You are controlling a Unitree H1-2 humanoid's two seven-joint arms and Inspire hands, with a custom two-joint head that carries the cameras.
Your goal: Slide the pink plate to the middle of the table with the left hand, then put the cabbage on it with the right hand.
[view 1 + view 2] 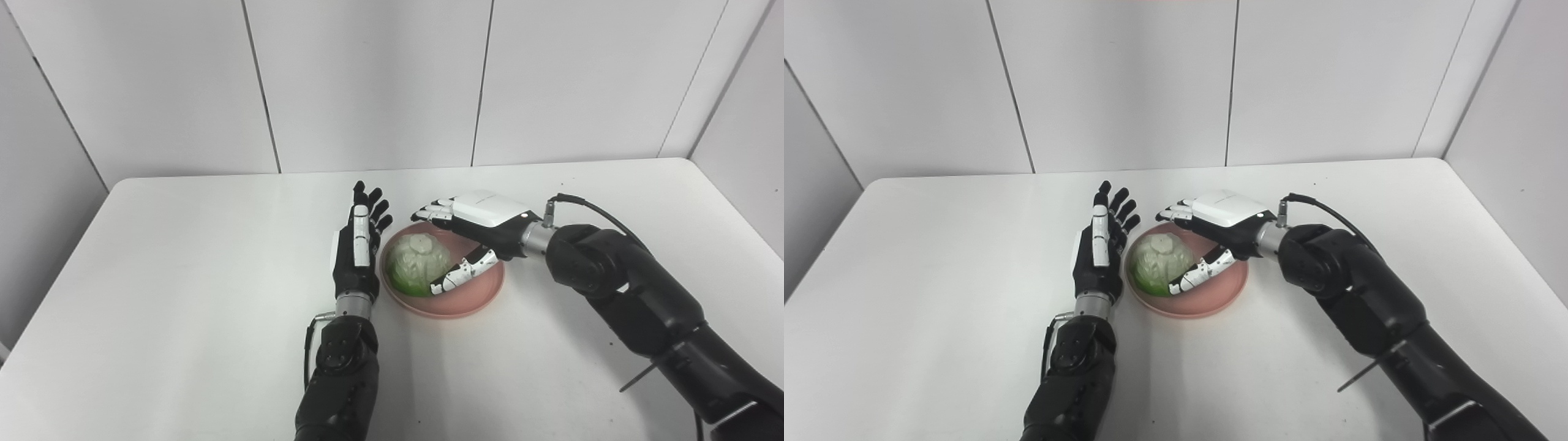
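Note:
The pink plate (474,297) sits near the middle of the white table. The green-white cabbage (415,264) rests on its left part. My right hand (484,223) hovers over the plate from the right, fingers spread behind the cabbage and thumb in front of it, open with a gap above the cabbage. My left hand (358,248) stands edge-on just left of the plate's rim, fingers straight and apart, open and empty. In the right eye view the cabbage (1154,266) lies between the two hands.
The white table (184,275) has rounded far corners and its right edge is near the right arm. Grey wall panels stand close behind it. A cable loops off my right wrist (582,205).

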